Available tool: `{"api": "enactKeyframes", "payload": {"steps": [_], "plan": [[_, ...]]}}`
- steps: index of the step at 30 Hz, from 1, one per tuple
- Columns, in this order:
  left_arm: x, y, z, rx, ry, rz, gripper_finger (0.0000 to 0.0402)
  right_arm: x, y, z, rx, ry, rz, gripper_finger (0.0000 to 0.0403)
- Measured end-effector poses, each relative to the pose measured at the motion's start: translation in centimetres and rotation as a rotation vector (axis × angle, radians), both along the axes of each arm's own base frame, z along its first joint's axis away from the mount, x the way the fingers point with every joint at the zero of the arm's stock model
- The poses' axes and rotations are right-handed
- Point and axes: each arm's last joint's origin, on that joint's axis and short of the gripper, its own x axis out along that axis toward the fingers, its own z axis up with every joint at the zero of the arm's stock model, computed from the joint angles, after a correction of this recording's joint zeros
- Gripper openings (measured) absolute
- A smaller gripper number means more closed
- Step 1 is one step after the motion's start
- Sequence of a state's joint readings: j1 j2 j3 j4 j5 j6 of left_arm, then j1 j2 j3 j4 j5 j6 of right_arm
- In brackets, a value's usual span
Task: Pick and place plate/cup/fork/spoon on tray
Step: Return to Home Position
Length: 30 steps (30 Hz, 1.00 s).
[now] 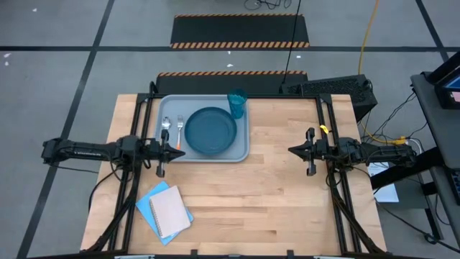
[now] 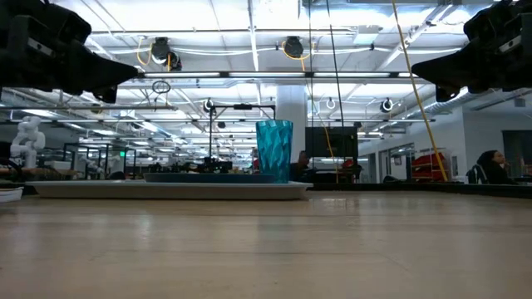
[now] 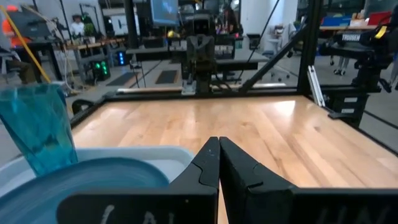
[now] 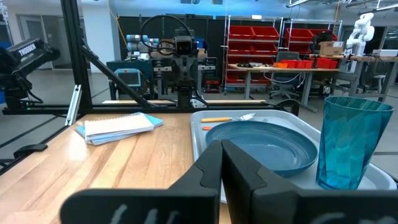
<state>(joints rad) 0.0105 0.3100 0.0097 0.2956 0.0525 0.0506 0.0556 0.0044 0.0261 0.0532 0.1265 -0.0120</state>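
Observation:
The grey-blue tray (image 1: 203, 157) lies on the table's far left part. On it rest the dark blue plate (image 1: 211, 131), the spoon (image 1: 165, 129) and the fork (image 1: 180, 131) side by side left of the plate. The teal cup (image 1: 237, 103) stands upright in the tray's far right corner. My left gripper (image 1: 180, 152) is shut and level above the tray's near left corner, holding nothing. My right gripper (image 1: 291, 150) is shut, level and in the air to the right of the tray. The right wrist view shows the plate (image 4: 261, 146) and the cup (image 4: 348, 143).
A blue-and-white notebook (image 1: 167, 210) lies near the table's front left. The middle and right of the wooden table (image 1: 287, 201) are bare. Black frame rails run along the left and right sides, and a dark box (image 1: 338, 90) stands beyond the far right corner.

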Motion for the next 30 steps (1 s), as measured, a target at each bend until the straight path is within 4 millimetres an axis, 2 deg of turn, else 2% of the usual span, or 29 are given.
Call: {"api": "enactKeyframes", "payload": {"steps": [16,30], "plan": [[-2.0,-0.1,0.3,0.034,-0.057,-0.014,0.0001,0.0,0.0,0.0,0.000,0.000,0.000,0.0000],[-2.0,-0.1,0.0,0.018,-0.031,-0.016,0.0009,0.0,0.0,0.0,0.000,-0.002,0.000,0.0000]]}}
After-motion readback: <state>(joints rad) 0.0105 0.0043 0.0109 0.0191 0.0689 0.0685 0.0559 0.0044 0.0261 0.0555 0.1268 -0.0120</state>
